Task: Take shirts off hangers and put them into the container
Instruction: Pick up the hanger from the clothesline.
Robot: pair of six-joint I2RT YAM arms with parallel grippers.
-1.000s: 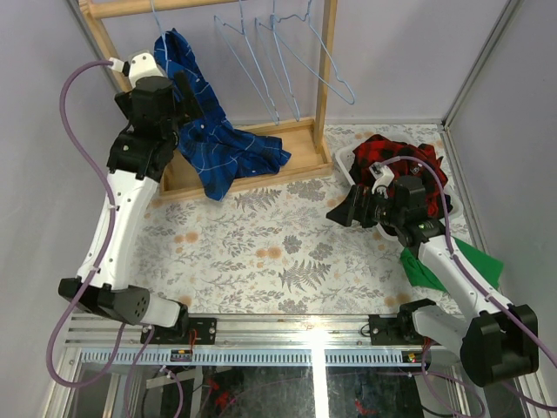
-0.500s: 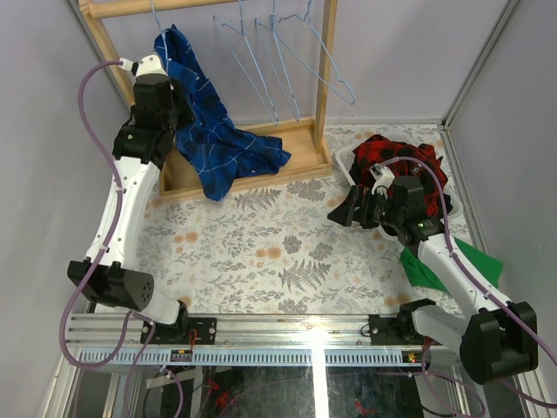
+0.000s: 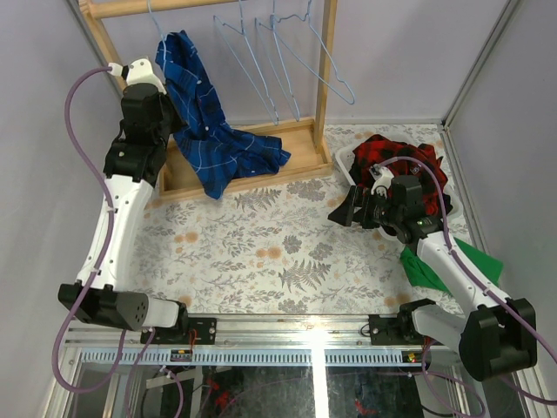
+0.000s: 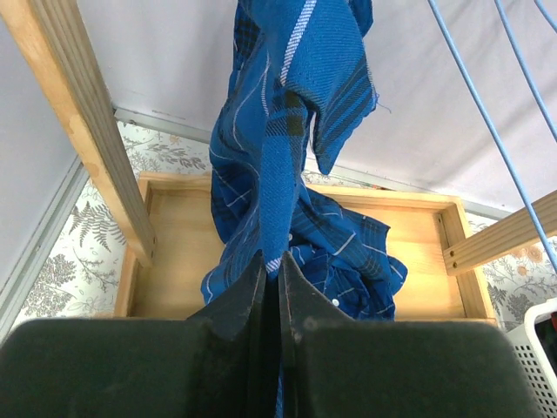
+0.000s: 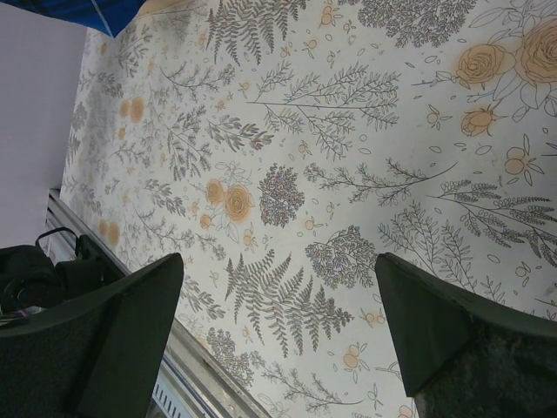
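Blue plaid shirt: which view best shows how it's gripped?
Left wrist: the left gripper is shut on a fold of the blue plaid shirt. Top external shows the whole shirt draping onto the wooden rack base, the grip hidden by the arm. Right wrist catches only a blue corner.

Your count, operator:
- Shirts: two in your view. One blue plaid shirt [image 3: 204, 131], one red-and-black plaid shirt [image 3: 383, 155].
- Hangers [image 3: 260, 77]: four. Three bare, one under blue plaid shirt.
- Container [image 3: 341, 158]: one, tabletop far right corner.
- Green cloth [image 3: 474, 261]: one, tabletop right edge.
- Wooden rack [image 3: 324, 78]: one, tabletop far left.
- Arms [image 3: 117, 209]: two.
- Claws: two. Left claw [image 4: 271, 287], right claw [image 5: 278, 313].
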